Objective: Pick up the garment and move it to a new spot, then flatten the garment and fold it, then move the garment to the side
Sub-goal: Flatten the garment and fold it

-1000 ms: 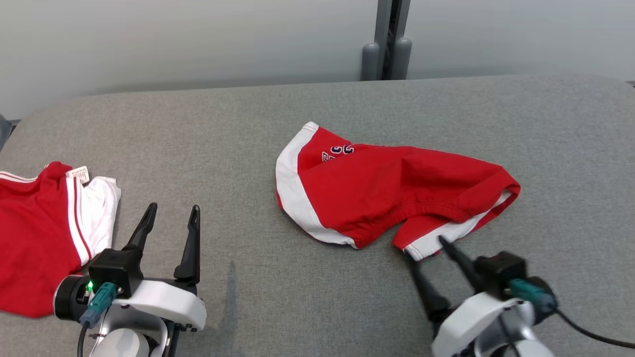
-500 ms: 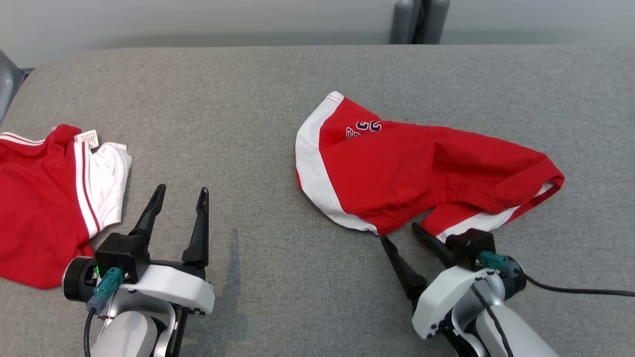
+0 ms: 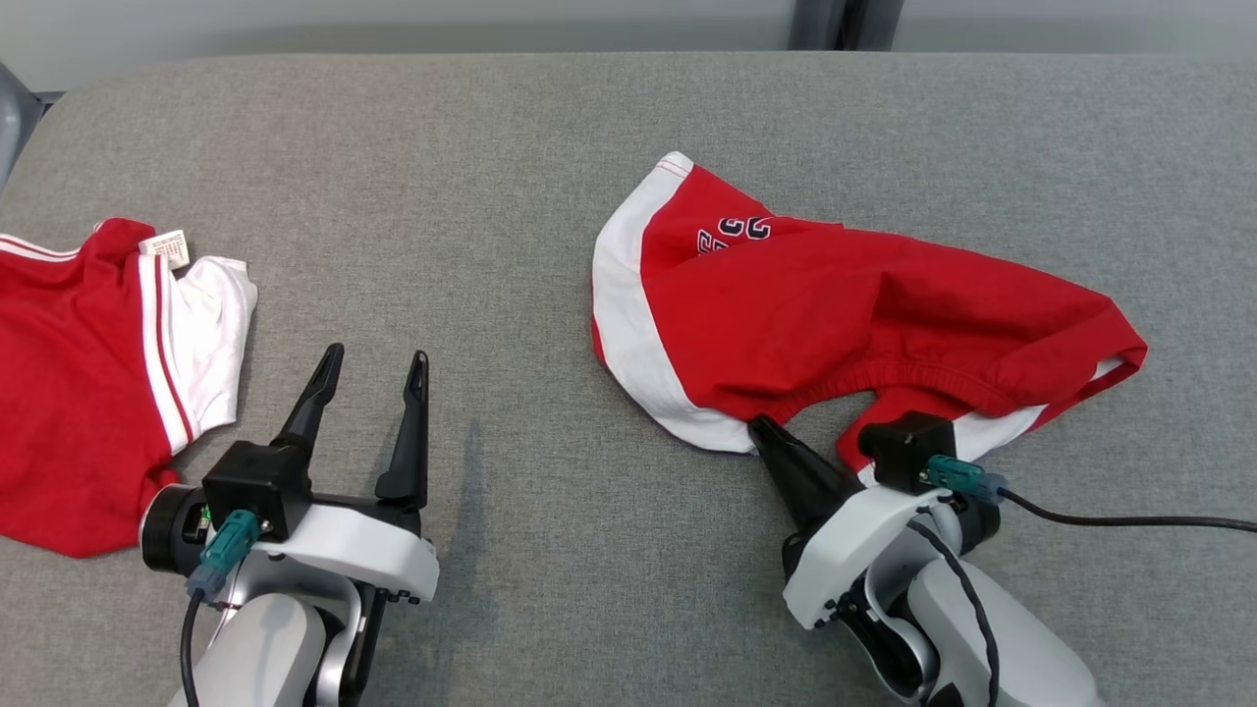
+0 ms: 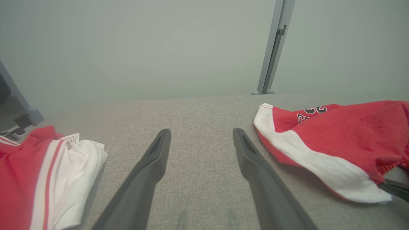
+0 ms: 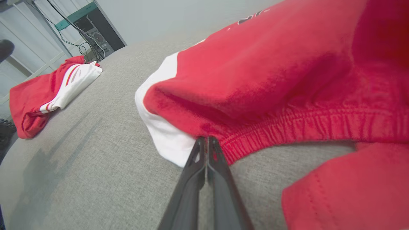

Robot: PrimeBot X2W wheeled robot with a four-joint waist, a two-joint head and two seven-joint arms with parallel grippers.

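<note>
- My right gripper (image 5: pixel 206 140): tips closed on the waistband (image 5: pixel 287 131) of the shorts (image 3: pixel 884 304). I can't see how much cloth sits between them.
- Head view: my second right finger is hidden behind my own wrist and the cloth.
- Print (image 3: pixel 732 234) on the shorts is half folded under, unreadable.
- Other garment (image 3: pixel 79 393) is cut off at the left edge; its label (image 3: pixel 165 247) is too small to read.

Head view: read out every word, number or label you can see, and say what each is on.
On the red shorts, dark outlined lettering: partly folded under, cannot be read.
On the white tag of the red and white garment at the left: print too small to read.
</note>
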